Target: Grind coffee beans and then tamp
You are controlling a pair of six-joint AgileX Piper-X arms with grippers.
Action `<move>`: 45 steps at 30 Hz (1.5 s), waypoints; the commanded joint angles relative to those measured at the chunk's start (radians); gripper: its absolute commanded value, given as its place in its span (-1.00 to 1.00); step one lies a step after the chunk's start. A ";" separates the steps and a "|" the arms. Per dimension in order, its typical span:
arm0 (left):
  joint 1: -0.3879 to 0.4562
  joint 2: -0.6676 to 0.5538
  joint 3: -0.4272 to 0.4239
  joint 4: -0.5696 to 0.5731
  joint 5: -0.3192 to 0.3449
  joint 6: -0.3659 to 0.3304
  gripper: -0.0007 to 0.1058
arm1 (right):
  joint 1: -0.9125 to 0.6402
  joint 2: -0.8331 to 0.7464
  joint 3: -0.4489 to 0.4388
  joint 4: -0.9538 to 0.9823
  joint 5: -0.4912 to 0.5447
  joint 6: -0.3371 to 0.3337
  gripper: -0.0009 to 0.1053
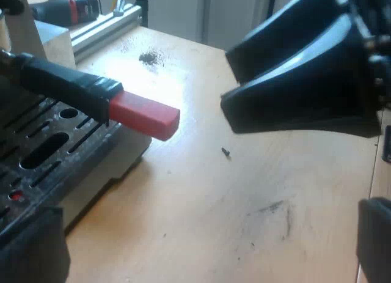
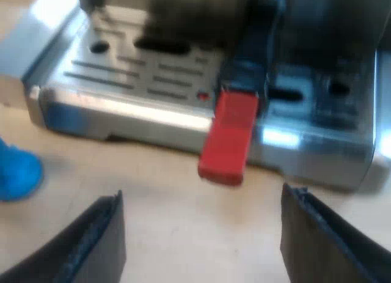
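In the left wrist view, the holder's dark handle [image 1: 64,81] with its red block end [image 1: 143,115] juts from the front of the silver, slotted-tray espresso machine [image 1: 43,151], above the pale wooden table [image 1: 275,173]. A smear of dark coffee grounds [image 1: 149,58] lies on the table. My left gripper [image 1: 208,237] is spread wide and empty beside the tray. The right gripper [image 1: 229,81] points at the red end, just short of it.

In the right wrist view, its black fingers [image 2: 91,246] stand wide apart, holding nothing. The red end sticks out toward the gap between them, untouched. A blue tamper [image 2: 15,173] sits on the table near the machine's front.
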 commanded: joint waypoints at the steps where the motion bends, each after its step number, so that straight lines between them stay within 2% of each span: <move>1: -0.009 0.002 0.001 -0.011 0.015 -0.005 0.86 | -0.053 -0.006 -0.022 0.049 -0.074 0.038 0.12; 6: -0.078 0.002 0.001 -0.011 0.015 -0.003 0.86 | -0.186 -0.006 -0.050 0.045 -0.250 0.040 0.12; 10: -0.109 0.002 0.001 -0.026 -0.023 -0.003 0.73 | -0.243 -0.004 -0.070 0.042 -0.290 0.040 0.12; 12: -0.110 0.002 0.001 -0.032 -0.051 -0.003 0.57 | -0.265 -0.004 -0.077 0.042 -0.292 0.034 0.12; 17: -0.110 0.002 0.001 -0.032 -0.054 -0.003 0.52 | -0.294 0.013 -0.078 0.040 -0.346 0.018 0.12; 19: -0.110 0.002 0.001 -0.032 -0.054 -0.003 0.52 | -0.293 0.026 -0.084 0.037 -0.352 0.007 0.12; 21: -0.110 0.002 0.001 -0.032 -0.054 -0.003 0.52 | -0.293 0.051 -0.094 0.017 -0.361 -0.035 0.12; 26: -0.110 0.002 0.001 -0.028 -0.054 -0.003 0.52 | -0.299 0.102 -0.126 0.010 -0.368 -0.049 0.12; 32: -0.110 0.002 0.001 -0.028 -0.054 -0.003 0.52 | -0.298 0.163 -0.127 0.004 -0.368 -0.072 0.12; 45: -0.110 0.002 0.001 -0.027 -0.054 -0.003 0.52 | -0.326 0.300 -0.124 -0.133 -0.349 -0.097 0.11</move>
